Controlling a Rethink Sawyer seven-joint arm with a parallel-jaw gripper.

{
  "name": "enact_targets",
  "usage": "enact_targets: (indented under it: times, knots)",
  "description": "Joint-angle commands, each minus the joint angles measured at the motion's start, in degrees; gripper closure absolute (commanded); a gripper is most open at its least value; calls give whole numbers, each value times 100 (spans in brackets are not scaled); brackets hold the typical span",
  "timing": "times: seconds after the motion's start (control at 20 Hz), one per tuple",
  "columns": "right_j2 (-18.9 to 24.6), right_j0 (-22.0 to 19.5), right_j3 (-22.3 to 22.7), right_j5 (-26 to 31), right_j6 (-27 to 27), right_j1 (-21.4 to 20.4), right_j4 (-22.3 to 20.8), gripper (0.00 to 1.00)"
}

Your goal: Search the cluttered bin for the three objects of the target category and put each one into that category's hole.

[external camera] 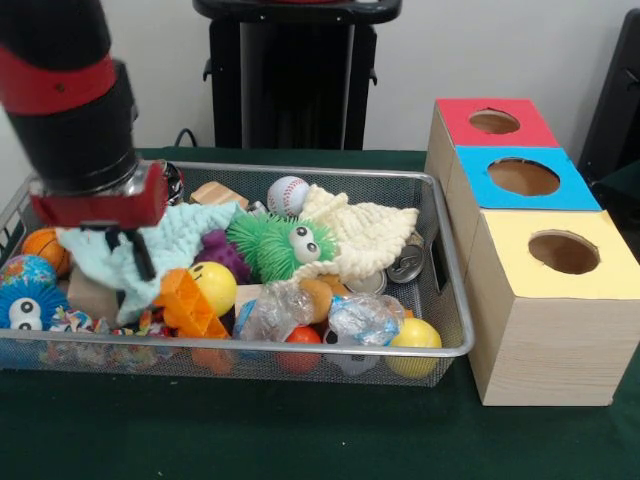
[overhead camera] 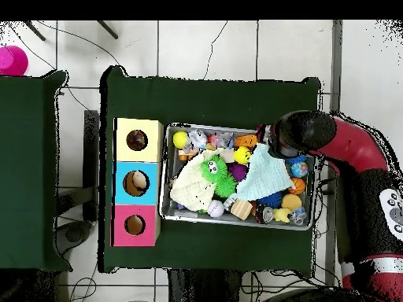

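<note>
The wire mesh bin (external camera: 455, 300) is full of toys and cloths; it also shows in the overhead view (overhead camera: 165, 181). My gripper (external camera: 133, 255) hangs over the bin's left end, its black fingers pinched together on a pale mint knitted cloth (external camera: 185, 245), whose top edge is drawn up against the red gripper body. In the overhead view the gripper (overhead camera: 271, 145) is at the cloth's (overhead camera: 264, 177) upper corner. The yellow-topped box with its round hole (external camera: 563, 252) stands right of the bin, nearest the camera; the hole also shows in the overhead view (overhead camera: 137, 140).
In the bin lie a green fuzzy toy with eyes (external camera: 272, 243), a baseball (external camera: 288, 195), a cream knitted cloth (external camera: 365, 235), a yellow smiley ball (external camera: 212, 285), a yellow ball (external camera: 415, 335) and crumpled plastic (external camera: 360, 315). Blue-topped (external camera: 523, 178) and red-topped (external camera: 494, 122) boxes stand behind the yellow one.
</note>
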Motion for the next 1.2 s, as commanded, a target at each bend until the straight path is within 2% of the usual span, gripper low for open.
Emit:
enact_targets:
  times: [0.05,0.4,0.8,1.0,1.15,1.2]
  knots:
    - [-279,658,1164,983,1850,-1095,1003,100]
    - [-616,1072,1275,1155,2106,-1098,1673,100]
    - [-912,1549,1629,875,2460,-1201,2173,100]
    - [-1124,1792,1844,628,2669,-1327,2310,100]
    - [-1291,1933,1823,549,2696,-1331,2240,100]
    - [-1388,2008,1842,569,2727,-1328,2285,0]
